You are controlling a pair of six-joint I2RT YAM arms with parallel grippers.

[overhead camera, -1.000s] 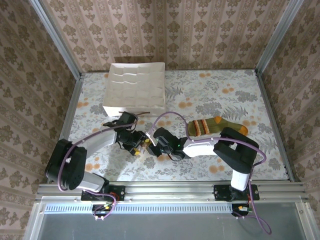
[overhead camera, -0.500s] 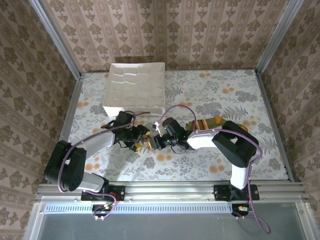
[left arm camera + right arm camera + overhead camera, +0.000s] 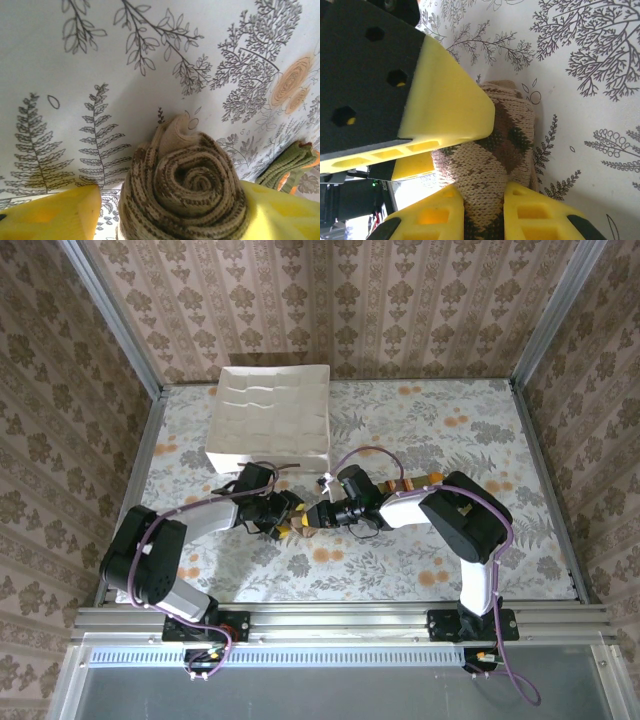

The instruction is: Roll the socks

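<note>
Showed the right end effector (image 3: 312, 516) staying, within the last second, near the middle of the floral-patterned table (image 3: 480, 430) beside the left end effector (image 3: 284, 519), the two meeting on the tan-and-brown argyle knit sock (image 3: 185, 192). Found that sock wound into a tight spiral, resting on the table left of centre. Judged the first roll all but complete.

Clamped the right pads (image 3: 432, 217) nearly together on the roll's knit. Flanked the roll with the left pads (image 3: 280, 210), one touching and a sliver of table beside the other; could not tell whether gripped.

Left the olive green sock with orange toe (image 3: 290, 162) unrolled just beside, with the right forearm lying across it in the overhead view, likely in the way. Noted the white gridded tray (image 3: 270, 415) just behind the grippers, at back left of centre.
</note>
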